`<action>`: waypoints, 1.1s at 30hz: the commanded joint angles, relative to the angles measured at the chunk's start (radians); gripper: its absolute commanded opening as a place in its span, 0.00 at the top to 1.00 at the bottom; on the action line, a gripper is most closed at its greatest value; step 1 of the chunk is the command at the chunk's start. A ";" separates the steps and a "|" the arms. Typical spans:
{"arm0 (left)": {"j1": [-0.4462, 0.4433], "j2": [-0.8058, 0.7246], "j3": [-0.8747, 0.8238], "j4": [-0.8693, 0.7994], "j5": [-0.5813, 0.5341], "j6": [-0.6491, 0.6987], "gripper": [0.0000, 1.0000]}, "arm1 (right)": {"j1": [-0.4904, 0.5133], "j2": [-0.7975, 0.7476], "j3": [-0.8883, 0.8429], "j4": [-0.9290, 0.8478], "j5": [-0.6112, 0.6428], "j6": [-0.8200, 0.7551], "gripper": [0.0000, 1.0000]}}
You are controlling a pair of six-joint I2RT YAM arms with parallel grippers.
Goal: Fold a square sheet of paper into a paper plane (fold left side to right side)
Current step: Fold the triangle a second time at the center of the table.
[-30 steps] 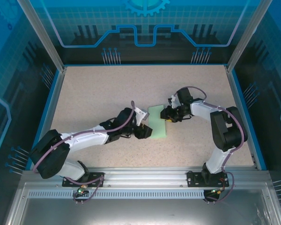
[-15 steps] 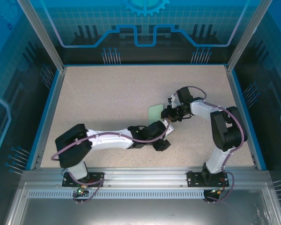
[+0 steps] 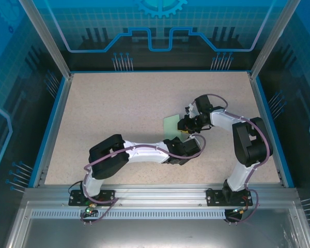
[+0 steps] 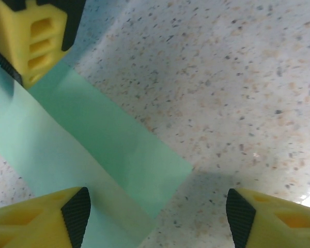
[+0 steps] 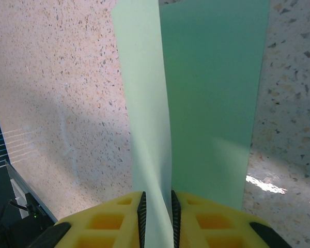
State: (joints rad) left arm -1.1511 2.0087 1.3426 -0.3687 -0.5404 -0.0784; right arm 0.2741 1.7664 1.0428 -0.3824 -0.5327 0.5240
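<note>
Top cam: sheet of paper (image 3: 170, 124) sits mid-table (image 3: 108, 103), just a small green patch left of R gripper (image 3: 184, 125). L arm (image 3: 144, 153) lies low, stretched rightwards; R arm bent, reaching inward. R wrist cam adds detail: R jaws nearly shut, pinching a raised flap of the sheet, w/ the rest lying flat beyond. L wrist cam: L gripper (image 4: 157, 209) jaws wide, holding nothing, one finger over the sheet's edge.
</note>
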 commanded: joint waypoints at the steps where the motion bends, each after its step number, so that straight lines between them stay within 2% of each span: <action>1: -0.003 0.022 0.038 -0.050 -0.077 -0.012 0.32 | 0.000 0.013 0.021 -0.018 -0.023 0.008 0.78; 10: -0.005 0.007 0.017 -0.027 -0.056 -0.014 0.70 | 0.000 0.022 0.029 -0.033 -0.007 -0.002 0.78; 16: -0.005 -0.012 -0.004 -0.011 -0.026 -0.017 0.83 | 0.000 0.018 0.038 -0.050 0.008 -0.017 0.76; 21: 0.013 -0.043 -0.027 -0.001 0.014 -0.029 0.93 | -0.004 -0.017 0.033 -0.028 0.007 -0.029 0.71; 24: 0.036 -0.082 -0.063 0.027 0.079 -0.041 0.97 | -0.013 -0.061 0.029 -0.008 0.008 -0.036 0.65; 28: 0.072 -0.135 -0.110 0.070 0.194 -0.050 0.98 | -0.039 -0.141 0.012 0.015 0.003 -0.045 0.54; 33: 0.144 -0.193 -0.174 0.145 0.408 -0.098 0.98 | -0.084 -0.281 -0.076 0.043 0.009 -0.054 0.43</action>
State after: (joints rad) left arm -1.0405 1.8660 1.2018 -0.2852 -0.2935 -0.1307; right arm 0.2192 1.5528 1.0187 -0.3546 -0.5243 0.4847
